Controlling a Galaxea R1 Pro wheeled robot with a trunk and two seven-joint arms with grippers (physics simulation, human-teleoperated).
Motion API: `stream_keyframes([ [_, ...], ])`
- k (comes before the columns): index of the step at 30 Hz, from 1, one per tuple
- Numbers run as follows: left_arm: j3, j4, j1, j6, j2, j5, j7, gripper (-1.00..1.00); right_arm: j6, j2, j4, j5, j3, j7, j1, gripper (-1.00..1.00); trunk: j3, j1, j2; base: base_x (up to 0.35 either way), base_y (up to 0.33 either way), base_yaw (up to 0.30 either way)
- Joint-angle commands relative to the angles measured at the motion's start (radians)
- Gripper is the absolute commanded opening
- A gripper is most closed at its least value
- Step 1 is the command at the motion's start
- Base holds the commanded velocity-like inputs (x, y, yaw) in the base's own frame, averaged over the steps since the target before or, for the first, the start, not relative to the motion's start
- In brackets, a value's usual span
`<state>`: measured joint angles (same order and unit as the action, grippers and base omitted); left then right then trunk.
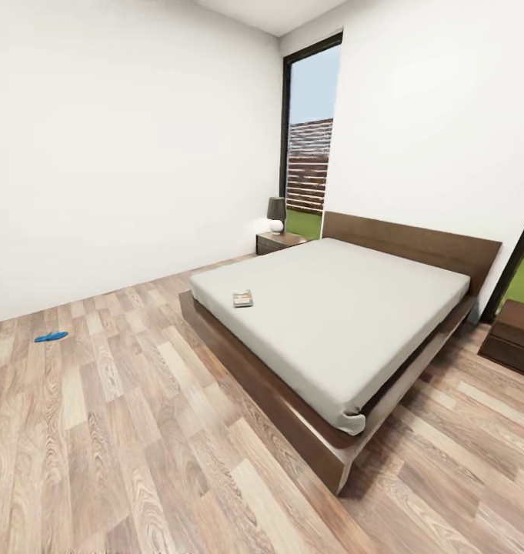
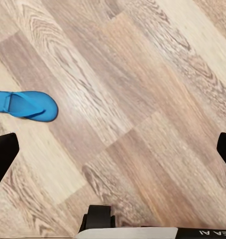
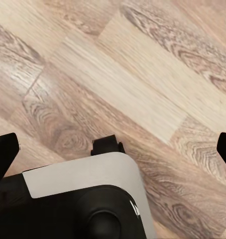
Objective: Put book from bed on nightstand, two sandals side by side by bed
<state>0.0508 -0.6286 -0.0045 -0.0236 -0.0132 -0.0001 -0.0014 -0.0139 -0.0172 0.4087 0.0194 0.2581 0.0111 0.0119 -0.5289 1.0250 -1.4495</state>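
Bedroom seen from the doorway side, both arms' jaws spread wide over bare floor [image 1: 138, 462].
A blue sandal [image 2: 26, 105] lies flat below the left gripper [image 2: 113, 149]; the right gripper [image 3: 113, 149] holds nothing. Farther off, the book [image 1: 243, 298] rests on the bed [image 1: 346, 308] near its edge; beyond, a nightstand [image 1: 278, 241] with a lamp [image 1: 276, 214].

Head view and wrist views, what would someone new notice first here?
The big bed with its pale mattress and dark frame takes up the middle of the room, with a small book lying near its foot-side corner. A bright blue sandal stands out on the wood floor far to the left by the wall. The left wrist view shows a blue sandal on the planks below.
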Motion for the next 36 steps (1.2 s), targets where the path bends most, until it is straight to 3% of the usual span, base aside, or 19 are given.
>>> stream_keyframes([
  [1, 0.003, 0.0, -0.001, -0.002, -0.001, 0.0, 0.0, 1.0, -0.001, 0.0, 0.0, 0.002, 0.003, 0.001, 0.0, 1.0, -0.001, 0.0, 0.0, 0.003, 0.0, 0.293],
  [36, 0.003, 0.0, -0.001, -0.002, -0.002, -0.001, 0.0, 1.0, -0.001, 0.0, 0.0, -0.002, 0.003, 0.001, 0.0, 1.0, -0.001, 0.0, 0.0, 0.034, 0.0, 0.293],
])
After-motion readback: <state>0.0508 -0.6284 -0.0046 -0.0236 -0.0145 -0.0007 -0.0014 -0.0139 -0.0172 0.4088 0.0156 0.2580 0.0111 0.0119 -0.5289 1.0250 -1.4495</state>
